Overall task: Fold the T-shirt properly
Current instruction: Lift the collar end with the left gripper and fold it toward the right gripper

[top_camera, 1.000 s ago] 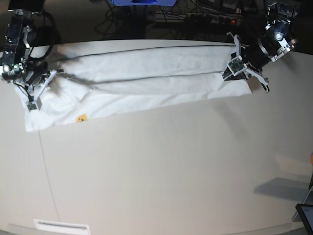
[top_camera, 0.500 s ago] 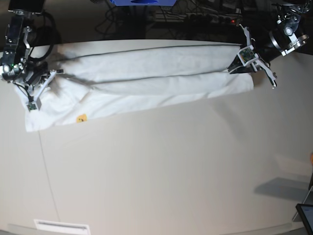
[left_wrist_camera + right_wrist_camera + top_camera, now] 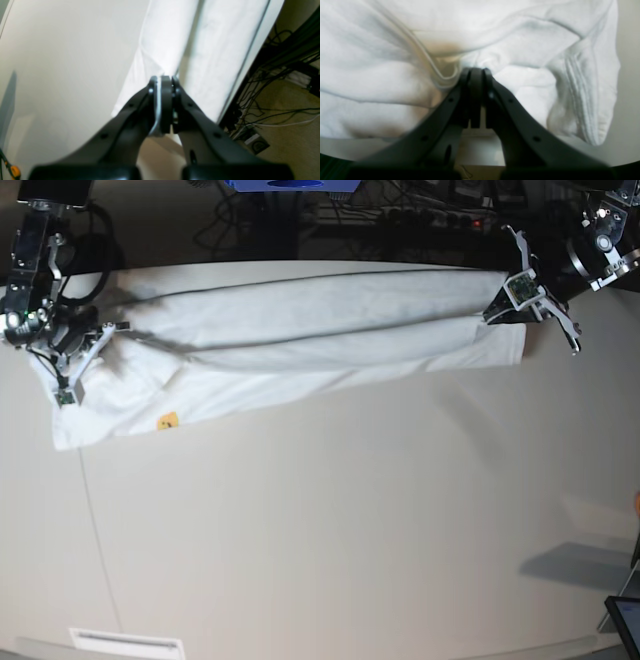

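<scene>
Both hands clench the T-shirt (image 3: 300, 330): left hand (image 3: 507, 300) and right hand (image 3: 85, 345) at opposite ends.

A robotics lab: two black robot arms, one at nine o'clock (image 3: 35, 270) and one at two o'clock (image 3: 590, 250), flank a broad pale surface (image 3: 350, 520). Tangled black cables (image 3: 280, 100) cross the beige carpet (image 3: 295, 142) behind it, toward twelve o'clock.

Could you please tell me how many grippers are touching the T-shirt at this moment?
2. The right gripper is shut on the T-shirt at its crumpled end on the base view's left; the left gripper is shut at the opposite end.
</scene>
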Tool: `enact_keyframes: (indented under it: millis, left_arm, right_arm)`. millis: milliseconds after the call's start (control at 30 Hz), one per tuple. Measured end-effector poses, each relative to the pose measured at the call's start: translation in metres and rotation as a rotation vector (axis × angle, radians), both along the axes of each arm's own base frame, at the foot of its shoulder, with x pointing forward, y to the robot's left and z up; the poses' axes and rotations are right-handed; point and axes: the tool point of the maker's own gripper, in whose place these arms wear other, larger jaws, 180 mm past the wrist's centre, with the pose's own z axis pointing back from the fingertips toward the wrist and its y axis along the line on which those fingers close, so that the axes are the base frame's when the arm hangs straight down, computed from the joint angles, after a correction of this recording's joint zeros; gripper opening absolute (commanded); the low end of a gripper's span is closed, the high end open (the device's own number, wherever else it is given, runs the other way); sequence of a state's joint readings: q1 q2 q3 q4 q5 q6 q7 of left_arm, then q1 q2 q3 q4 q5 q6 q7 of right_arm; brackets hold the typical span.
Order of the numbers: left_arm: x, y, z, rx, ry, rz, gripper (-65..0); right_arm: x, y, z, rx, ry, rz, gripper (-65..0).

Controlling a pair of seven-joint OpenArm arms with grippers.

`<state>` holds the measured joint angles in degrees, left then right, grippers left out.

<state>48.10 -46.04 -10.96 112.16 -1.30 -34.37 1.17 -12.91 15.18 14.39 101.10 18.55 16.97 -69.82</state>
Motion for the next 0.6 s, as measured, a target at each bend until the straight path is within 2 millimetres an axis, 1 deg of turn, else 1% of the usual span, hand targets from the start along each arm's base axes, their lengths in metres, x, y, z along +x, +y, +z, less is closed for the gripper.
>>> enact_keyframes:
  millis: [67,233,300,367,400,533,600]
  left_arm:
    - [-0.001,0.003,-0.003,0.016,0.006,-0.002,-65.0]
    - [-0.007,0.023,-0.019,0.211,-0.004,-0.077,-65.0]
    - [-0.012,0.028,-0.027,0.238,0.004,-0.064,-65.0]
    - [-0.013,0.029,-0.029,0.252,0.008,-0.069,-65.0]
    - [-0.012,0.029,-0.028,0.253,0.005,-0.068,-65.0]
    - [0.005,0.034,-0.022,0.258,-0.04,-0.055,-65.0]
    - [0.004,0.04,-0.026,0.272,-0.027,-0.047,-65.0]
  right_arm:
    - [0.0,0.0,0.0,0.0,-0.002,0.0,-64.9]
    - [0.0,0.0,0.0,0.001,-0.002,0.0,-64.9]
    - [0.0,0.0,0.0,0.0,-0.002,0.0,-64.9]
    - [0.0,0.0,0.0,0.001,-0.002,0.0,-64.9]
    - [0.0,0.0,0.0,0.001,-0.002,0.0,-64.9]
    - [0.0,0.0,0.0,0.001,-0.002,0.0,-64.9]
    - [0.0,0.0,0.0,0.001,-0.002,0.0,-64.9]
